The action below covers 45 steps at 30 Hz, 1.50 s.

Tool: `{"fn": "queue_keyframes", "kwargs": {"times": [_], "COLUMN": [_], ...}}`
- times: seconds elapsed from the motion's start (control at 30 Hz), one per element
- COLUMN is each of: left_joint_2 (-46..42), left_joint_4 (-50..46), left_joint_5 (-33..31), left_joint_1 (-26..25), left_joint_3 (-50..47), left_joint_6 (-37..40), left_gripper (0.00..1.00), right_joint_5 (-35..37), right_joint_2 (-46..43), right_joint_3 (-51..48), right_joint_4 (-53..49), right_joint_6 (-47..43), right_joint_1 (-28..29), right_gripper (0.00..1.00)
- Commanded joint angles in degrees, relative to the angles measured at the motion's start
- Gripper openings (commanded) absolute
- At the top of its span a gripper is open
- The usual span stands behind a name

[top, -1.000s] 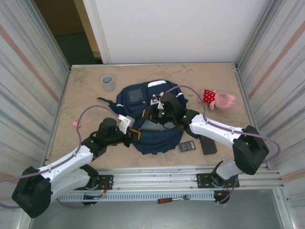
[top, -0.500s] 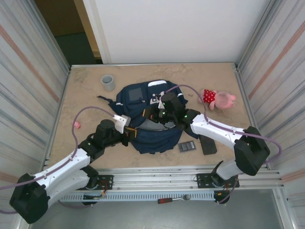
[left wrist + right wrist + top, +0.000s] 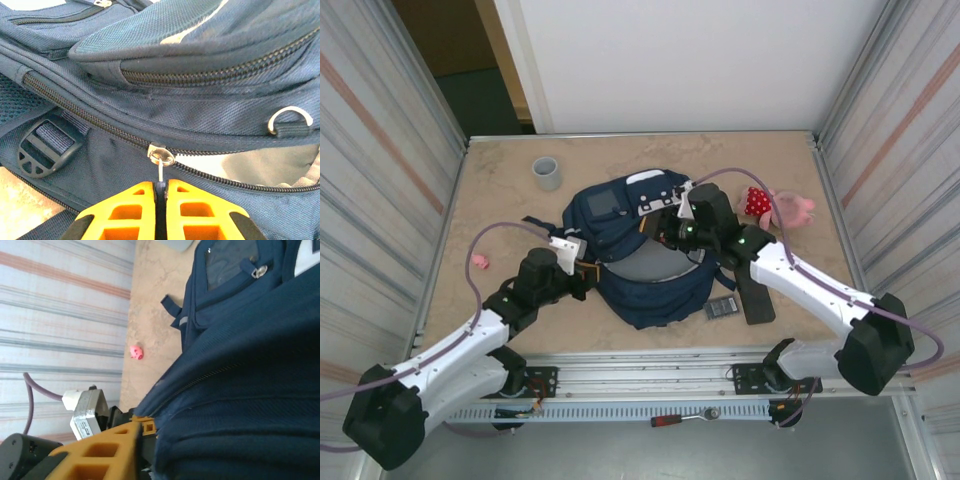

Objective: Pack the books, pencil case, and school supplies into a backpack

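Robotics lab test cell: a table point(image 3: 500, 200) walled by striped cloth curtains point(image 3: 380, 170) on 2 sides, 2 robot arms point(image 3: 460, 345) bolted to aluminium rails point(image 3: 650, 378) at its near edge.

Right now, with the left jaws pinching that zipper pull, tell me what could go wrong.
The left jaws are shut on just the thin zipper pull; a sideways tug may let it slip free.
The backpack lies loose on the table, so pulling could drag it rather than run the zipper.
The right arm passes close by the grey gridded piece and might sweep it.
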Motion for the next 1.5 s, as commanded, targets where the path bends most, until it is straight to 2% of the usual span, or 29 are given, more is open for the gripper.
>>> {"fn": "queue_keyframes", "kwargs": {"times": [0.0,0.07,0.23,0.27,0.33,0.4,0.5,0.63,0.8,0.97,1.13,1.23,1.27,1.3,1.47], "left_joint_2": [0.92,1.09,0.84,0.73,0.45,0.36,1.49,4.71,10.20,17.28,20.44,19.39,18.30,16.89,4.21], "left_joint_4": [0.75,1.20,1.54,1.34,-0.03,-2.73,-7.47,-8.64,-6.65,-5.01,-4.87,-6.77,-8.05,-9.66,-17.58], "left_joint_5": [3.38,4.17,4.77,4.81,3.20,-1.22,-8.00,-8.73,-8.52,-8.04,-7.30,-6.25,-5.41,-4.70,-7.32], "left_joint_1": [0.75,0.70,0.72,0.71,0.72,0.72,2.17,8.20,14.30,17.42,18.16,18.16,18.16,18.16,18.17], "left_joint_3": [1.65,1.89,1.80,1.84,1.98,2.43,3.42,3.70,5.75,9.93,13.46,14.93,15.37,15.62,13.30], "left_joint_6": [0.60,0.70,0.85,0.88,0.79,0.06,-0.81,-3.47,-2.52,-0.63,-0.31,-1.42,-2.04,-2.89,-10.64], "left_gripper": [0.00,0.00,0.00,0.00,0.00,0.00,0.00,0.00,0.00,0.00,0.10,0.29,0.38,0.42,0.52], "right_joint_5": [4.61,7.32,9.92,9.68,8.94,8.33,6.46,2.70,1.92,2.34,5.41,8.81,10.05,11.32,14.38], "right_joint_2": [-1.31,-0.39,4.45,5.28,6.37,6.39,4.91,2.49,0.29,-0.49,-0.14,0.14,0.22,0.37,0.92], "right_joint_3": [-4.18,-6.04,-6.26,-6.18,-5.57,-4.63,-2.55,1.37,5.51,5.91,4.74,2.94,2.46,2.10,0.99], "right_joint_4": [5.89,7.52,8.74,9.25,9.63,9.39,8.10,6.32,4.16,4.93,6.13,8.04,8.43,8.57,9.09], "right_joint_6": [3.55,5.15,6.21,6.31,6.08,5.04,3.06,1.13,-0.71,-0.41,0.39,1.89,2.16,2.35,2.61], "right_joint_1": [0.73,2.60,5.92,6.04,5.94,5.63,4.73,3.31,3.44,4.19,5.11,5.48,5.58,5.72,6.21], "right_gripper": [0.41,0.48,0.50,0.47,0.29,0.13,0.00,0.00,0.00,0.00,0.00,0.00,0.00,0.00,0.00]}}
